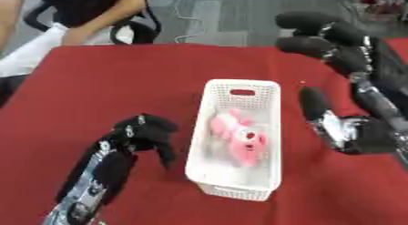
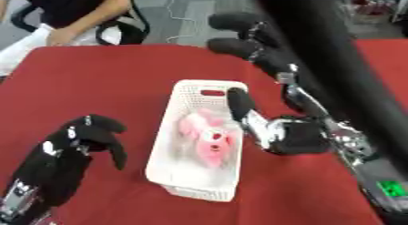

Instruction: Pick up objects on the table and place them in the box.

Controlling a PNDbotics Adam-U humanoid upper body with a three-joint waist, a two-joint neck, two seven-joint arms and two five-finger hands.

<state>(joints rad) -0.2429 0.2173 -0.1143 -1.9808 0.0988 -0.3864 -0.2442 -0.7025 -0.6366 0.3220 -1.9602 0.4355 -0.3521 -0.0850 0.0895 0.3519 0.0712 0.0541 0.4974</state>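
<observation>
A pink plush toy (image 1: 237,136) lies inside the white perforated box (image 1: 209,100) in the middle of the red table. My right hand (image 1: 343,51) hovers above the table just right of the box, fingers spread and relaxed, holding nothing; its thumb (image 2: 239,104) overlaps the box rim in the right eye view. My left hand (image 1: 143,130) hangs left of the box with fingers bent downward, nothing in it.
The red tablecloth (image 1: 104,83) covers the table to its far edge. A seated person (image 1: 88,10) on a chair is beyond the far left corner, away from the box. Grey floor lies behind.
</observation>
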